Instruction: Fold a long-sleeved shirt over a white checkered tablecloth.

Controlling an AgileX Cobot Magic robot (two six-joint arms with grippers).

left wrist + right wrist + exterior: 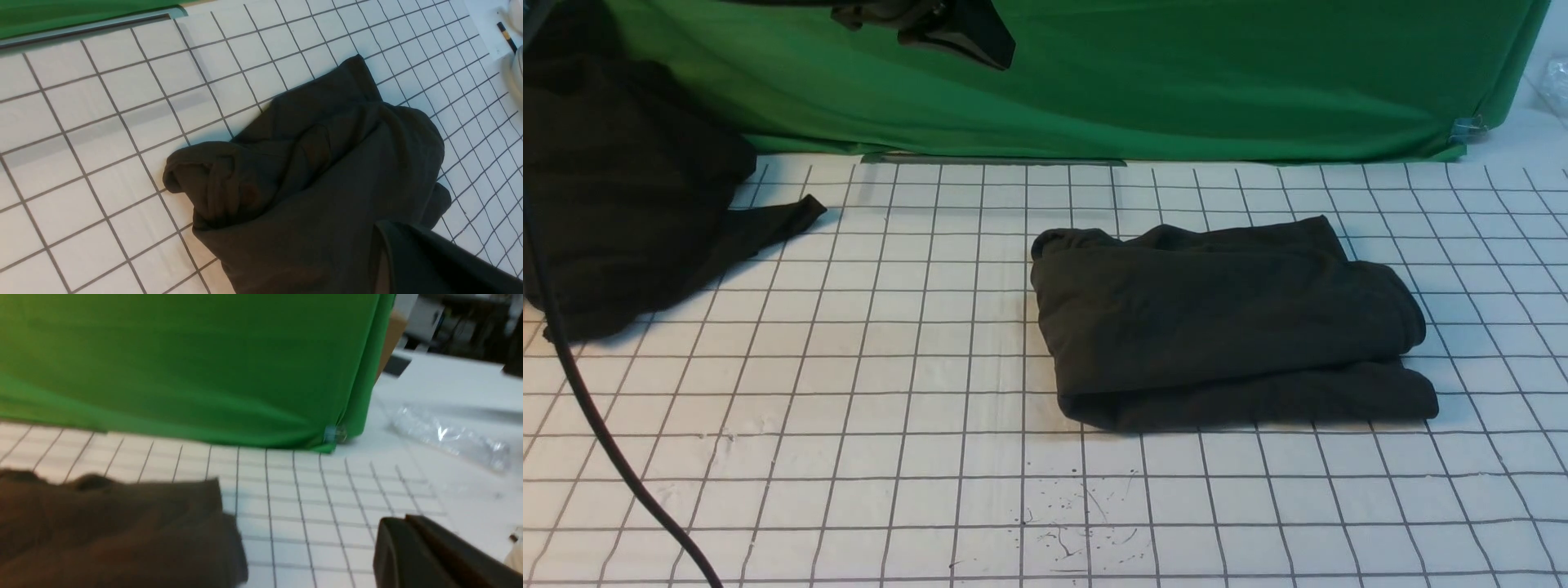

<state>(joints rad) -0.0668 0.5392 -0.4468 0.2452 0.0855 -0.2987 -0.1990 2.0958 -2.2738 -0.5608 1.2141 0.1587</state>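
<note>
The shirt already lies in a folded bundle on the checked tablecloth right of centre, both grippers closed and empty (arms clear), so only tidying looks left.

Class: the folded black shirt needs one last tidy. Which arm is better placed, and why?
Probably left: the left wrist view looks down at an angle on the long-sleeved shirt; the right wrist view catches only its edge.
</note>
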